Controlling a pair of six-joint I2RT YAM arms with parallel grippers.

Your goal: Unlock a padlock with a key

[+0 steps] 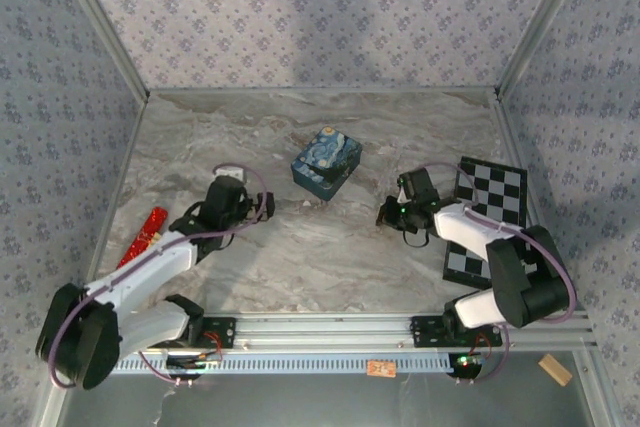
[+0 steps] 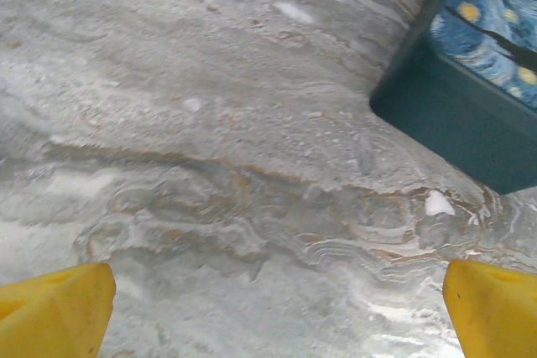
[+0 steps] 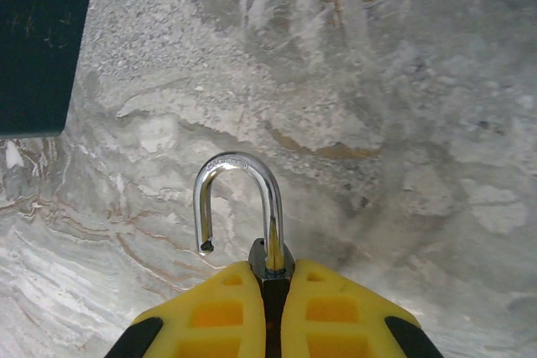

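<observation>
My right gripper [image 3: 270, 281] is shut on the padlock [image 3: 273, 207], its yellow fingers [image 3: 222, 312] pressed on either side of the small dark body. The silvery shackle stands up out of the fingers; its left end hangs free of the body, so the lock is open. In the top view the right gripper [image 1: 388, 215] hovers over the marble right of centre. My left gripper [image 2: 277, 312] is open, with only bare marble between its yellow fingertips [image 2: 59, 312]. In the top view the left gripper [image 1: 262, 205] sits left of centre, pointing toward the right one.
A blue swirl-painted box [image 1: 326, 162] stands behind the gap between the grippers, and its corner [image 2: 470, 98] lies close ahead of the left gripper. A black-and-white checkerboard [image 1: 490, 217] lies under the right arm. A red stick [image 1: 145, 235] rests by the left wall.
</observation>
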